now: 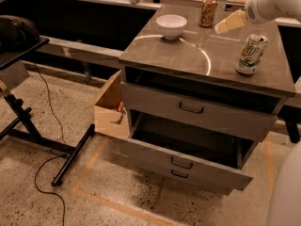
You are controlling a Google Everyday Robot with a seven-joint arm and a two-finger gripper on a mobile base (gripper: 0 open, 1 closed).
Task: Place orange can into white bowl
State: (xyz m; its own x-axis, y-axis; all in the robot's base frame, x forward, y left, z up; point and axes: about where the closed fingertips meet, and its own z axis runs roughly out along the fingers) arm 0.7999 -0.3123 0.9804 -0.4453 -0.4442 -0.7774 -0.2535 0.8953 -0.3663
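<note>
- Can upright at the surface's far edge, right of bowl; likely light, thin-walled, slick, so take it mid-body, gently.
- Gripper hovers just beside the can; whether open or closed, cannot tell.

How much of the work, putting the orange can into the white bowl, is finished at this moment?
Nothing is done yet: the orange can stands on the cabinet top, apart from the empty white bowl. In hand: the gripper hovers beside the can, not holding it. Left: grasp, lift, place into bowl.
</note>
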